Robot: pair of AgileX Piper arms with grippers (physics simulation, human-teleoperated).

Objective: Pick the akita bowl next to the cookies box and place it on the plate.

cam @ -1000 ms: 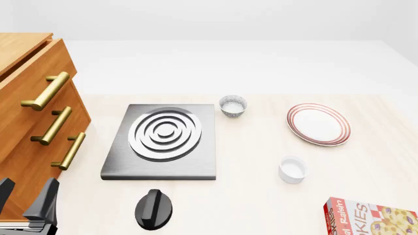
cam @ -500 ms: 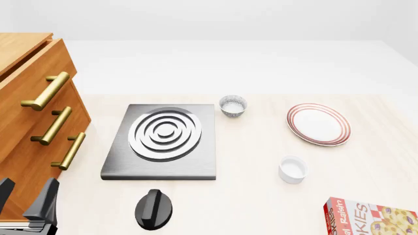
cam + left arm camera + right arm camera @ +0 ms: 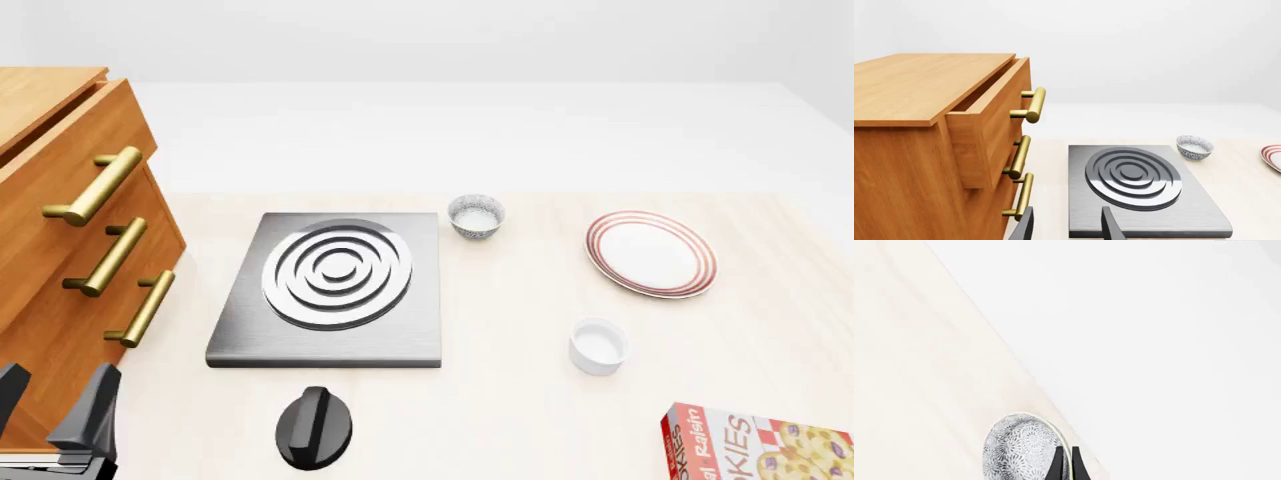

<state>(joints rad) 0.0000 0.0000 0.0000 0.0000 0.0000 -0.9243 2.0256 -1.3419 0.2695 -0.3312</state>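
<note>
akita bowl (image 3: 1021, 450) | seen from front and both wrists; well behind and left of cookies box (image 3: 754, 445) | likely light, rigid, glazed-slick, chippable: pinch rim wall | right tool (image 3: 1067, 465) nearly closed at rim, grip unclear | left tool (image 3: 1067, 226) open, empty

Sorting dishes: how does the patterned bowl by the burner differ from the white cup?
The patterned bowl has a dark speckled outside; the white cup is plain. The bowl sits beside the burner's far right corner; the cup stands nearer the arms than the plate. Both are small, round and upright, but only the cup is plain white inside.
</note>
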